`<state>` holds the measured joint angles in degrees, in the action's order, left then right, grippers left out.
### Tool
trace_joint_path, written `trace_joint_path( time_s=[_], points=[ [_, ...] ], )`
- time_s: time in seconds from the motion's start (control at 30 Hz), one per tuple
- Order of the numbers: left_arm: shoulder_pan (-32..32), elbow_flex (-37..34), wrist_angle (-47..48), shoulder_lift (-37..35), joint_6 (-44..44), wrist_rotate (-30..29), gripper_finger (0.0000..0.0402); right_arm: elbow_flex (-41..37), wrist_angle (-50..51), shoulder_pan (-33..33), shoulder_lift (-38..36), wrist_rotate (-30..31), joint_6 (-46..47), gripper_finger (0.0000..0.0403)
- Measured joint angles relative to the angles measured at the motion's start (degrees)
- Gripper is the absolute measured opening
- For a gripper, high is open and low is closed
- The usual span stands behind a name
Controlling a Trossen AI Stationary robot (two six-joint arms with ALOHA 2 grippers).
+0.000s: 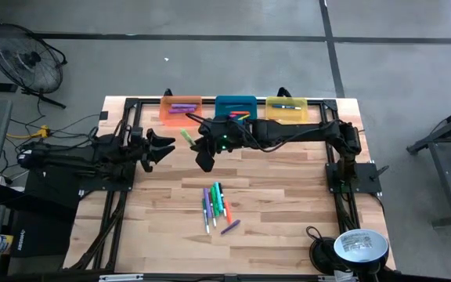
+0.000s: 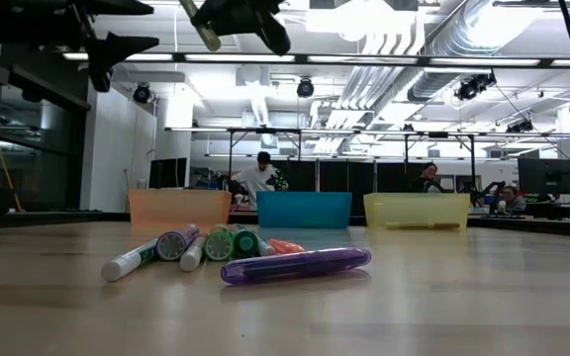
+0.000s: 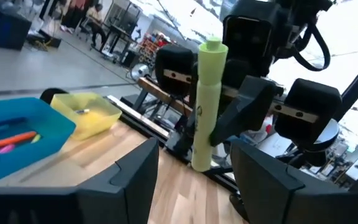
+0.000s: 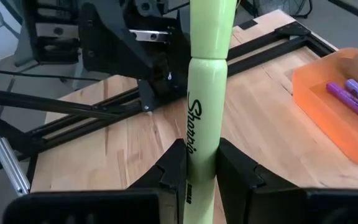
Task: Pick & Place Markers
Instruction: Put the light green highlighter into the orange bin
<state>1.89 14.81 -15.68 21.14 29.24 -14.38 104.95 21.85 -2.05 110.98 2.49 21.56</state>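
Observation:
My right gripper (image 1: 196, 143) is raised above the table's middle, in front of the bins, shut on a light green marker (image 1: 188, 137) that also shows high in the low view (image 2: 206, 28). My left gripper (image 1: 165, 146) is open, a little to the marker's left at about the same height and facing it. In the left wrist view its two fingers frame the marker (image 3: 205, 106) without touching it. Several more markers (image 1: 218, 207) in purple, green, orange and blue lie in a loose pile on the wood nearer the front edge (image 2: 236, 252). My right gripper pinches the green marker's barrel (image 4: 199, 158) between its two fingers (image 4: 236, 167), below the printed lettering and toward the end away from the cap (image 4: 213, 25). The fingers come from the table's right and lie across the marker. It is lifted clear, tilted.
Three translucent bins stand in a row along the far edge: orange (image 1: 180, 110) with purple markers, blue (image 1: 236, 107) with orange and pink ones, yellow (image 1: 286, 108). A black frame borders the table (image 1: 124, 117). People sit at desks in the room beyond (image 2: 257, 176).

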Motion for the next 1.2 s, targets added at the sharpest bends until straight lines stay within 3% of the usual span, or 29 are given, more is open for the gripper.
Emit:
trace_joint_path(
  time_s=[0.3, 1.2],
  points=[
    [0.0, 0.0, -10.0, 7.4, -6.3, 0.7, 0.0198, 0.0, 0.0, -1.0, 0.0, -3.5, -1.1, 0.0055],
    [0.0, 2.6, -28.8, 23.1, -6.4, -1.7, 0.0198, -0.5, -3.7, -1.7, 0.3, -7.4, -4.1, 0.0055]
  ],
)
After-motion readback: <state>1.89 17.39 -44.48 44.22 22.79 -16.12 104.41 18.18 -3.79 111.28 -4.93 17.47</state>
